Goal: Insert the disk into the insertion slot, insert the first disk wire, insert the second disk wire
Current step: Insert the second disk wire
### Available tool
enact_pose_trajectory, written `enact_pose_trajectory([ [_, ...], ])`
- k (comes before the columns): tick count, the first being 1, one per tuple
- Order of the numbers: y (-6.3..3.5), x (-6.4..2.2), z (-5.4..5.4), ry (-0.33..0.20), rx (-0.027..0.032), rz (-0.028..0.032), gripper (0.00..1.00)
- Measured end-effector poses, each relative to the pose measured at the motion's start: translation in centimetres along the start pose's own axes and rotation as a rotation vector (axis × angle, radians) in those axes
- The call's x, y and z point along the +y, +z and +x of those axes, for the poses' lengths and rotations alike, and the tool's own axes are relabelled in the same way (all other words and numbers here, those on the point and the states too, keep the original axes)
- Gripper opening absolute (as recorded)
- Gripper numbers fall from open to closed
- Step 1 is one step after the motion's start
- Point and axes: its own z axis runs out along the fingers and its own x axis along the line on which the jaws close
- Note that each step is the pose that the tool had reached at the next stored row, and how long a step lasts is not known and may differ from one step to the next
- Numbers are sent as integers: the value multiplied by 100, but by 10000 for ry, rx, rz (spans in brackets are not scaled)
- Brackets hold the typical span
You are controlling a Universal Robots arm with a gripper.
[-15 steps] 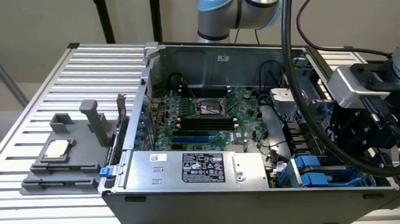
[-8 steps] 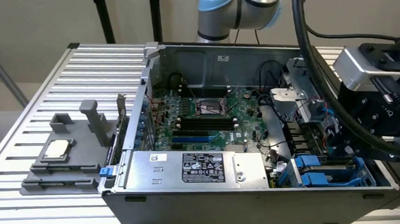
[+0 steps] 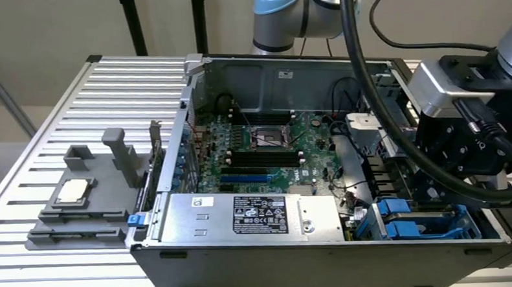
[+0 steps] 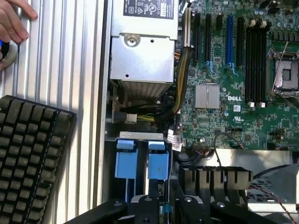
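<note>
Wrist view puts your gripper [image 4: 156, 205] low over the insertion slot [image 4: 140, 154], by the blue tabs; the jaws are part open; the disk seems seated there, so judge this the wire stage, needing fine alignment.

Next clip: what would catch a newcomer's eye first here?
The open computer case on the slatted table, its green motherboard bare. The silver power-supply box lies along the case's near wall. The arm's end effector sits right by the blue tabs at the drive bay, and a person's hand rests on the table near a black keyboard.
</note>
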Motion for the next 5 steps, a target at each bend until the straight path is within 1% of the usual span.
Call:
enact_pose_trajectory([
  [5,0,1,0,-3,1,-1,24],
])
